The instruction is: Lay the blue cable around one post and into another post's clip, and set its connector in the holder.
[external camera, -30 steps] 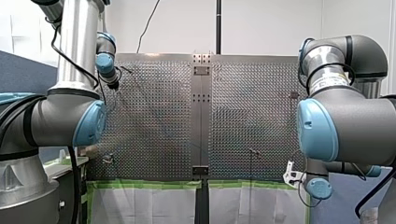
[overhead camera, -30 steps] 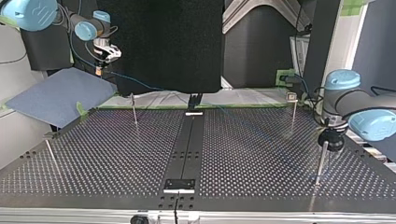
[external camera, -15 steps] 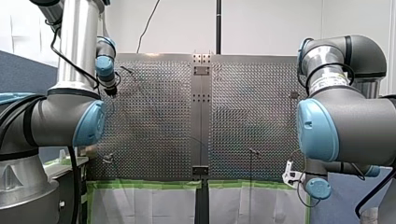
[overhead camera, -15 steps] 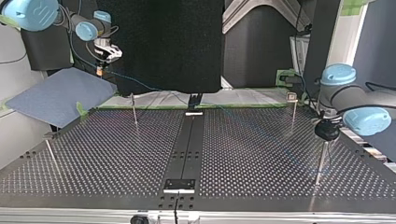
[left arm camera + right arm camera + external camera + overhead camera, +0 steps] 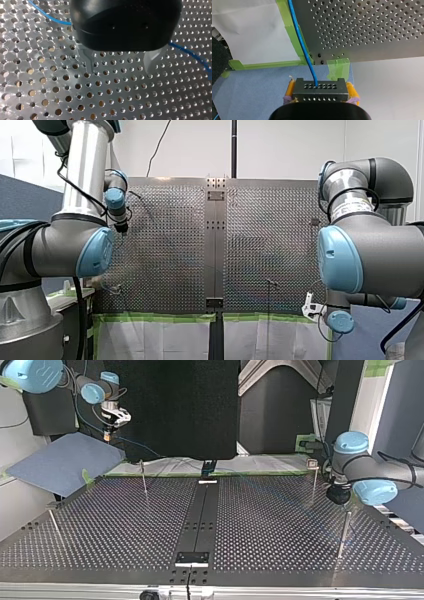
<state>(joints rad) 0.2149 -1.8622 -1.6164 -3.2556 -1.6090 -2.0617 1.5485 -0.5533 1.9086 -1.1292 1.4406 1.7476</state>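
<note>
Since before, my left gripper (image 5: 120, 68) has slid over the table (image 5: 280, 545), open, empty; my right gripper (image 5: 321, 97) clamps the connector (image 5: 319, 87) beyond the table; blue cable (image 5: 298, 35) looks unrouted.

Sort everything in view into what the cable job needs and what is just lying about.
Job: thin blue cable; black perforated connector block, clamped in my right gripper; slim metal posts on the perforated table; my left gripper, open.

Lying about: blue fabric mat; green masking tape; flat white sheet.
</note>
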